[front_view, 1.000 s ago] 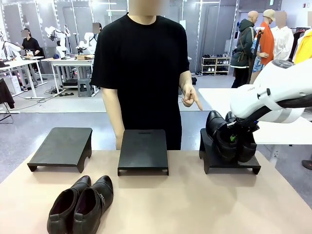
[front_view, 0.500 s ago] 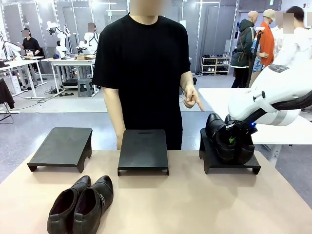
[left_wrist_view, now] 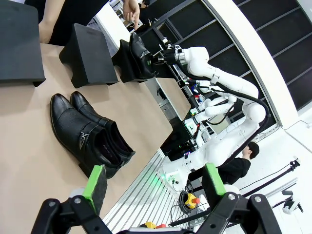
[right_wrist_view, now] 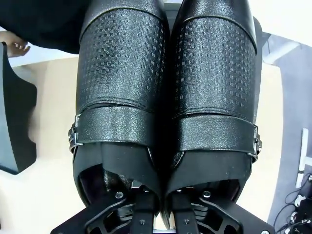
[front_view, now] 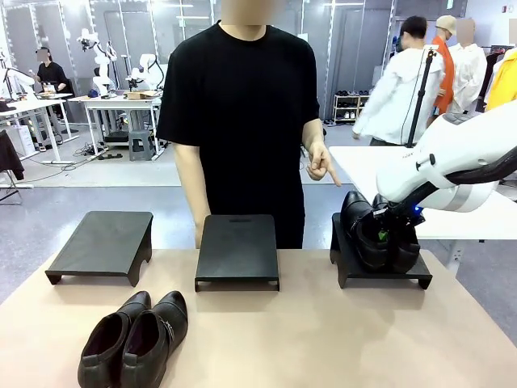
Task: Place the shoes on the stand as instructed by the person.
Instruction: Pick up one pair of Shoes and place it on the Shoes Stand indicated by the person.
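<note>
The right arm has sunk slightly. Its right fingers (right_wrist_view: 144, 208), clamped shut on the inner collars of one pair of shoes (front_view: 378, 234), set it on the stand (front_view: 363, 277) beneath the person's pointing hand (front_view: 321, 166). Placement is probably ending, so release comes next. The left fingers (left_wrist_view: 96, 178) gape empty, with the second pair (left_wrist_view: 87, 134) just ahead.

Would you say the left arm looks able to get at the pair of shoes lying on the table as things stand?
Probably yes: the left tool is open, and the pair of shoes lies ahead of it with nothing in between.
</note>
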`<state>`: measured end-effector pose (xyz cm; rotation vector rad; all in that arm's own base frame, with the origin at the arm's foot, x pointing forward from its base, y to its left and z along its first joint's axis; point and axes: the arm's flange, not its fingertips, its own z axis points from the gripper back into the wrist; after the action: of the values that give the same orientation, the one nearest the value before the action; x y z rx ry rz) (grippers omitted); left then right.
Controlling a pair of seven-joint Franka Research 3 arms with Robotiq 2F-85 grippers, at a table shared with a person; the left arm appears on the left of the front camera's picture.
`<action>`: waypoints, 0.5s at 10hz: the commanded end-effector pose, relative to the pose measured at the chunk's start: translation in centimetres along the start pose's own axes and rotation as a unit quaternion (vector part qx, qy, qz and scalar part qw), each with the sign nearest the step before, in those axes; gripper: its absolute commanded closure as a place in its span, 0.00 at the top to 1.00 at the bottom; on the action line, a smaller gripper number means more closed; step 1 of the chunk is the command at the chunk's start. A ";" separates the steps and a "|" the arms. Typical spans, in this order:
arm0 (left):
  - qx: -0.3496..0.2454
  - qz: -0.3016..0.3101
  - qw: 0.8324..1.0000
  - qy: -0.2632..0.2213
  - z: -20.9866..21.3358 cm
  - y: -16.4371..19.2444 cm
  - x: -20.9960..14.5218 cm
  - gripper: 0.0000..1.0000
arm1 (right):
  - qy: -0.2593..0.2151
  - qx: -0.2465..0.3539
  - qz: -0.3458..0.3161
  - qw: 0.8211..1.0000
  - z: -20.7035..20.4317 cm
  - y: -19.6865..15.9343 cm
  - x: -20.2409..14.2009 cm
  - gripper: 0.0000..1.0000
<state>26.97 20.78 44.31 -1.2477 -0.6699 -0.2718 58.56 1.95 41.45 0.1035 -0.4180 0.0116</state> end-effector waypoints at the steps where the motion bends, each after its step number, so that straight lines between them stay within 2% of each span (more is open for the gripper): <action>1: -0.007 -0.010 1.000 0.002 0.1 0.0 -0.1 1.00 | -0.014 0.008 -0.013 1.000 0.6 -0.2 1.2 0.08; 2: -0.007 -0.010 1.000 0.002 0.1 0.0 -0.1 1.00 | -0.013 0.005 -0.013 1.000 0.6 -0.2 1.4 0.08; 3: -0.007 -0.010 1.000 0.002 0.1 0.0 -0.1 1.00 | -0.011 0.002 -0.012 1.000 0.5 -0.1 1.5 0.14; 4: -0.007 -0.010 1.000 0.002 0.1 0.0 -0.1 1.00 | -0.011 0.000 -0.012 1.000 0.5 -0.1 1.5 0.36; 5: -0.007 -0.010 1.000 0.002 0.1 0.0 -0.1 1.00 | -0.013 -0.002 -0.011 1.000 0.4 -0.1 1.4 0.51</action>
<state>26.97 20.78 44.31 -1.2477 -0.6699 -0.2718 59.08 1.87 41.88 0.1058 -0.4269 0.0074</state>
